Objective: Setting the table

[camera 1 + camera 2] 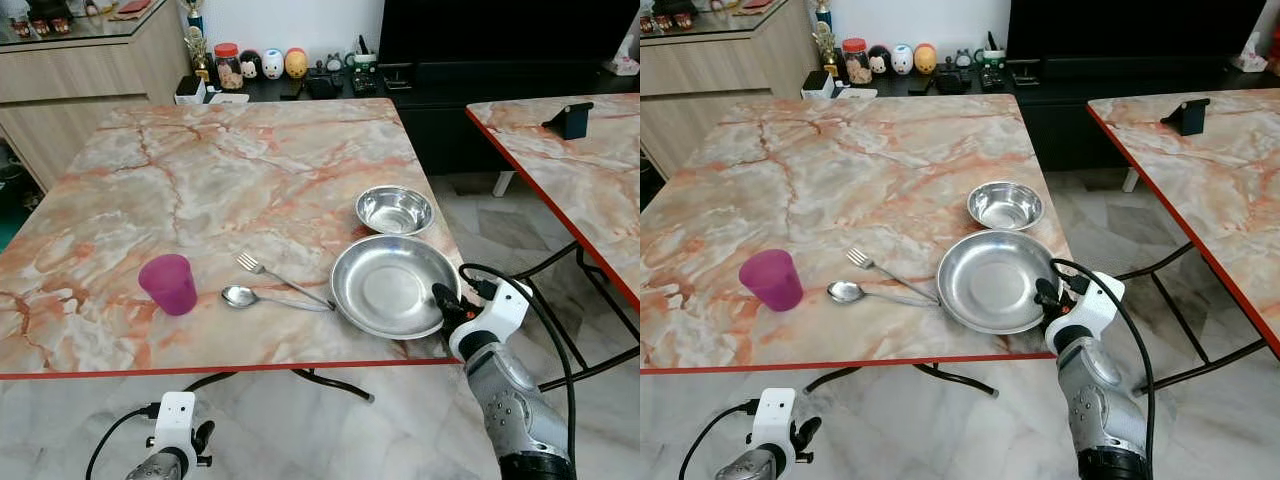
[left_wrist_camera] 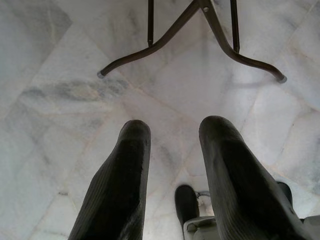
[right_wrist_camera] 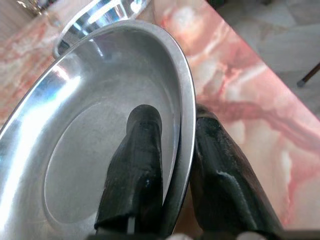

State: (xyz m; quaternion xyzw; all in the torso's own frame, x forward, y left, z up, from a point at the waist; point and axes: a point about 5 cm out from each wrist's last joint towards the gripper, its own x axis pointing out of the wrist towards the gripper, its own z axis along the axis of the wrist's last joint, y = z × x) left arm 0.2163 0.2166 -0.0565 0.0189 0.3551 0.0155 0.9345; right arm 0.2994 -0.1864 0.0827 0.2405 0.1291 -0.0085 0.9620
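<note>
A large steel plate (image 1: 385, 285) lies near the front right corner of the marble table (image 1: 200, 180). My right gripper (image 1: 443, 300) is shut on the plate's right rim (image 3: 186, 100), one finger (image 3: 142, 150) inside the plate and the other outside. A small steel bowl (image 1: 394, 209) sits just behind the plate. A fork (image 1: 275, 275) and a spoon (image 1: 255, 297) lie to the plate's left, and a purple cup (image 1: 169, 284) stands further left. My left gripper (image 2: 172, 132) hangs open below the table's front edge, above the floor.
A second marble table (image 1: 580, 180) stands to the right with a black stand (image 1: 570, 120) on it; a strip of floor runs between the tables. Jars and figurines (image 1: 272, 64) line a dark console behind. Curved metal table legs (image 2: 200, 30) stand on the floor.
</note>
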